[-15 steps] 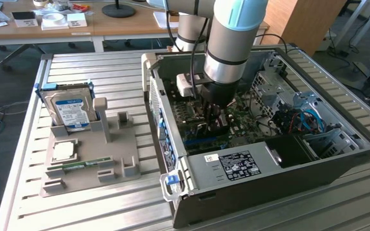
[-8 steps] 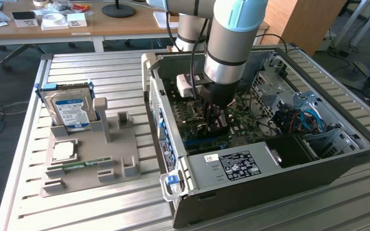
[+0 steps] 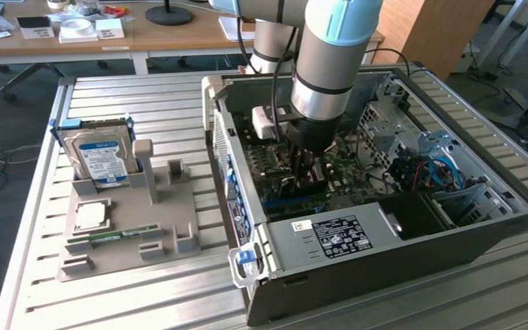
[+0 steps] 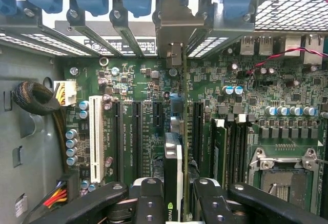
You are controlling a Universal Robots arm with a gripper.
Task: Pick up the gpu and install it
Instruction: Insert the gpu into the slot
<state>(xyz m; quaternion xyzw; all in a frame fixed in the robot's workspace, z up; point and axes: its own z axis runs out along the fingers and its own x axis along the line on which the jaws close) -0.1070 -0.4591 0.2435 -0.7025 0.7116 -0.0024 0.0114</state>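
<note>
gpu [image 4: 173, 175] is already picked up: the pincer [image 4: 173, 198] pinches it edge-on, inside the case [image 3: 484, 237], just above the motherboard [image 4: 154, 88]. its bracket [image 4: 174, 34] stands by the rear slots. seating it looks unfinished.

The work surface is a slatted metal table [image 3: 135, 302]. Two items rest directly on it. A grey parts holder [image 3: 122, 227] sits toward the exterior view's left. An open computer case [image 3: 374, 227] lies on its side toward the exterior view's right, just beside the holder. Both stand within the table's edges, flat on the slats.
</note>
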